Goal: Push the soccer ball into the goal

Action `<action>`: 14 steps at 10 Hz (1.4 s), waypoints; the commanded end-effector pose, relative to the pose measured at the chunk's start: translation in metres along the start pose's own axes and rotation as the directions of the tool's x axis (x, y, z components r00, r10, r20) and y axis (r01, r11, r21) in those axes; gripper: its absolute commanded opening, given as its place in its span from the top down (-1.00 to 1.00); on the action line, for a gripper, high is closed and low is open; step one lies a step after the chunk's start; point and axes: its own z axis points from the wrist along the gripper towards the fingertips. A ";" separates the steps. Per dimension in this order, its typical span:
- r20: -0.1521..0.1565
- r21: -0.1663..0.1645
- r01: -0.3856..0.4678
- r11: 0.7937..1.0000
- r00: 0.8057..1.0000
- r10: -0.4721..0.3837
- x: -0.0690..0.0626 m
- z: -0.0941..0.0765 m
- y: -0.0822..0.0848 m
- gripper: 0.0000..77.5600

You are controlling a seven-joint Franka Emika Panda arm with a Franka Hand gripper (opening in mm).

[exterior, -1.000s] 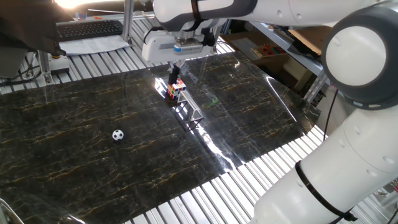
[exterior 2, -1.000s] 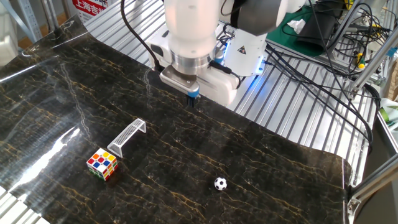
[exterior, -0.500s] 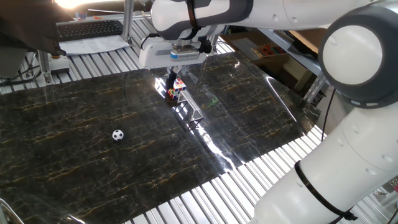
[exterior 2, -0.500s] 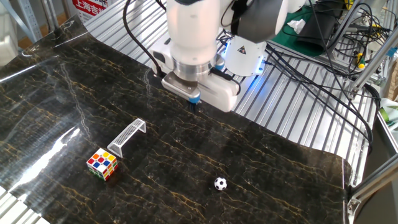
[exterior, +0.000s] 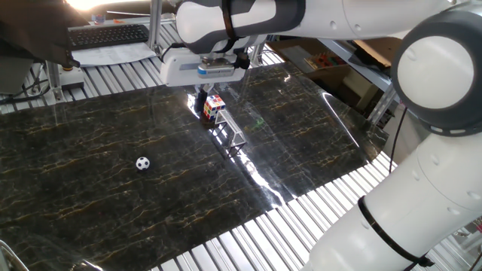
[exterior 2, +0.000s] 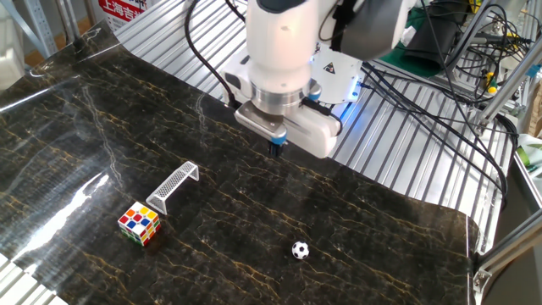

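**Ana:** Gripper (exterior 2: 276, 149) first: how do the fingers stand?

**Ben:** Pressed together, as far as the other fixed view shows. Only a short dark tip pokes out below the white hand, with a blue pad just above it. Nothing is between them, and the tip hangs above the dark marble sheet (exterior 2: 381, 220) without touching anything I can make out. In one fixed view the gripper (exterior: 202, 99) is partly lost against the cube behind it, so that view doesn't settle the gap.

**Ana:** Where is the soccer ball?

**Ben:** The soccer ball (exterior 2: 300, 250) sits alone on the sheet, well apart from the gripper, toward the sheet's near edge in the other fixed view. In one fixed view the same soccer ball (exterior: 142, 162) lies on open marble left of centre, with nothing touching it.

**Ana:** And the goal?

**Ben:** The goal (exterior 2: 173, 185) is a thin silvery frame with a mesh face, standing on the sheet well apart from the ball. The puzzle cube (exterior 2: 139, 224) sits just beside one end of it, nearer the sheet's edge. From one fixed view the goal (exterior: 232, 132) runs away from the puzzle cube (exterior: 213, 107), which shows just under the hand.

**Ana:** Anything between ball and goal?

**Ben:** Bare marble only. The cube is off to the goal's far end, not in that stretch.
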 end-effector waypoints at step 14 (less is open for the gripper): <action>-0.020 0.035 0.015 0.999 1.000 -0.014 0.012 0.003 0.059 1.00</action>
